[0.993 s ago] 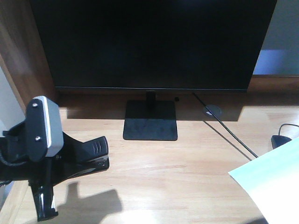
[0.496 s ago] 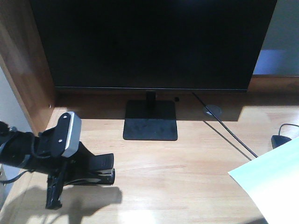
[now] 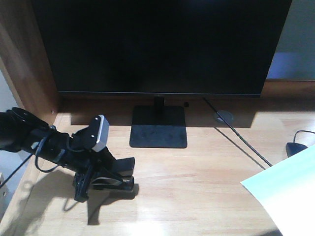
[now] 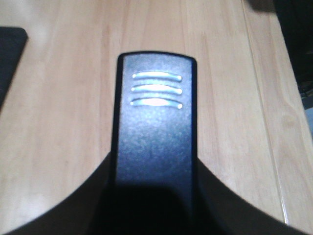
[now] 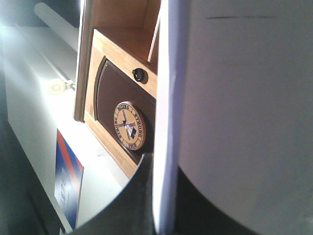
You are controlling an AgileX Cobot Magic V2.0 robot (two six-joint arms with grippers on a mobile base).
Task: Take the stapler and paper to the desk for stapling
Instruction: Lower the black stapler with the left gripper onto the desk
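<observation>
The black stapler (image 3: 119,173) sits low over the light wooden desk (image 3: 197,187), left of centre, with its shadow directly beneath it. My left gripper (image 3: 101,176) reaches in from the left and is shut on its rear. In the left wrist view the stapler (image 4: 154,127) points away from me, three ribs near its tip, and the left gripper (image 4: 154,208) clamps its near end over the desk (image 4: 58,122). A corner of the white paper (image 3: 288,194) hangs at the lower right. The right gripper (image 5: 166,205) is shut on the paper (image 5: 234,98), seen edge-on.
A large dark monitor (image 3: 157,44) on a black stand (image 3: 158,129) fills the back of the desk. A cable (image 3: 241,142) runs to the right, near a small black object (image 3: 295,147). A wooden side panel (image 3: 24,59) rises at left. The right wrist view shows a wooden cabinet with a round badge (image 5: 129,125).
The left arm has moved right and down with the stapler, bringing it low over the desk. The paper corner at right has stayed in place.
</observation>
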